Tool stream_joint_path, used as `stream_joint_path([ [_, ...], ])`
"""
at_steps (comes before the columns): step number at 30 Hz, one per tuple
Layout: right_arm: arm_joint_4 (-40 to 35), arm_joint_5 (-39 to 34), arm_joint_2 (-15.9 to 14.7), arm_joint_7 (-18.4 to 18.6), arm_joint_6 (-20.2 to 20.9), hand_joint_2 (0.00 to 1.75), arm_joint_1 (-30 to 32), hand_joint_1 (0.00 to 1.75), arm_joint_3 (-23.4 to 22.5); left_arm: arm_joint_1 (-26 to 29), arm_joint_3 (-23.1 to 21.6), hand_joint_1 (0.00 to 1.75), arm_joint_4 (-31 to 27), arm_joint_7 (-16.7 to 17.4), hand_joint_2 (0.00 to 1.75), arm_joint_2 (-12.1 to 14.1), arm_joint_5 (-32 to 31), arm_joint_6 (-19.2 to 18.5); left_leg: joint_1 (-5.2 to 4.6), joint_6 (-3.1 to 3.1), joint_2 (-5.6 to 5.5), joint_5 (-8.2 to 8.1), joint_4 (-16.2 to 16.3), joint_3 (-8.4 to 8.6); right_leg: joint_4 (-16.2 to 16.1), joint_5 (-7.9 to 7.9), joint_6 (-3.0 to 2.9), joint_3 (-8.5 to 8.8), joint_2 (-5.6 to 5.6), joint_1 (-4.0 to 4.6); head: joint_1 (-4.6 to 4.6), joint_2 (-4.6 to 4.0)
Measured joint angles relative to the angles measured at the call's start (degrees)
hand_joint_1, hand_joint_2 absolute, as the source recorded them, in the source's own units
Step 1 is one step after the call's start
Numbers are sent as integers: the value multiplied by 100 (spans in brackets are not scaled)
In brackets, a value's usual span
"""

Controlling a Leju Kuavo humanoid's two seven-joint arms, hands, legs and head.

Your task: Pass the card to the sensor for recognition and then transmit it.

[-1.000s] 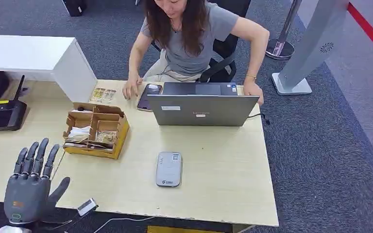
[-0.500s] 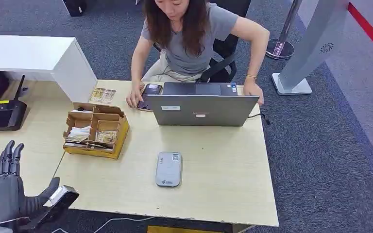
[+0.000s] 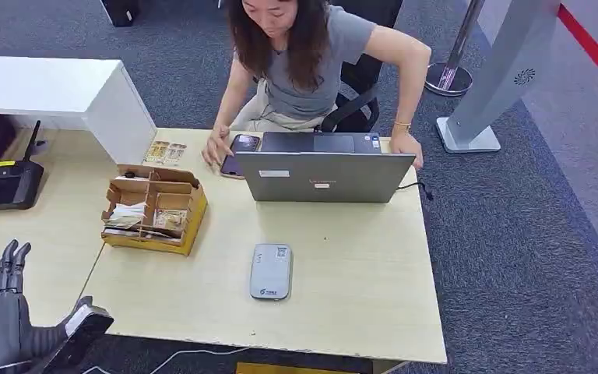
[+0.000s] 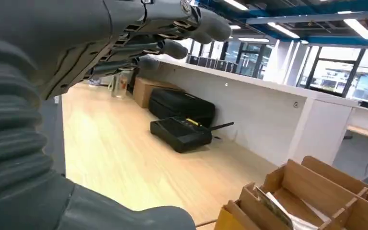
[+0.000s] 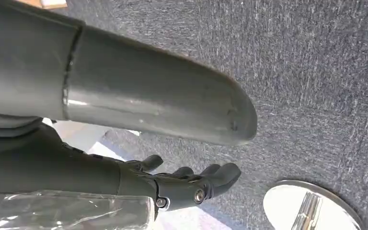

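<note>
The main risk, as I judge it, is a poor pick: the cards (image 3: 144,215) lie loose and flat in the box (image 3: 189,219), near its dividers, so broad fingers could snag a wall, shove the box along the bench (image 3: 342,296), or lift several cards at once. The sensor (image 3: 271,271) lies well apart from the box, nearer the bench's front edge. The left hand (image 3: 4,327) is raised at the bench's front edge, fingers straight and together, thumb out, holding nothing. The right hand (image 5: 172,184) hangs over carpet, fingers loosely curled, empty.
</note>
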Motion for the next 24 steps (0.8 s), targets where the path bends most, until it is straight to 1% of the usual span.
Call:
stream_joint_path([
  [11, -7, 44, 0, 7, 9, 0, -2, 0, 0, -114, 422, 0, 66, -46, 175, -90, 50, -229, 0, 0, 0, 0, 0, 0, 0, 0, 0, 0, 0, 0, 0, 0],
  [14, -7, 127, -4, 7, 18, 0, -9, 0, 0, -263, 536, 0, 197, 20, 175, -79, 17, -363, 0, 0, -3, 0, 0, 0, 0, 0, 0, 0, -2, 0, -2, 0],
  [17, -7, 214, -24, 31, 44, 0, -22, 0, 0, -451, 673, 0, 505, 50, 175, 101, -247, -501, 0, -1, -2, 1, 0, 3, 0, 0, -1, 1, -1, 0, -2, 0],
  [20, -7, 236, -42, 42, 50, 0, -35, 0, 0, -621, 725, 0, 802, 17, 175, 297, -441, -544, 1, -1, -4, 2, 0, 3, 2, 0, -1, 2, -3, 1, -2, 0],
  [24, -7, 240, -57, 57, 50, 0, -42, 0, 0, -736, 791, 0, 1021, 7, 175, 426, -490, -551, 1, -1, -3, 2, 0, 2, 3, 0, -1, 1, -1, 1, -2, 0],
])
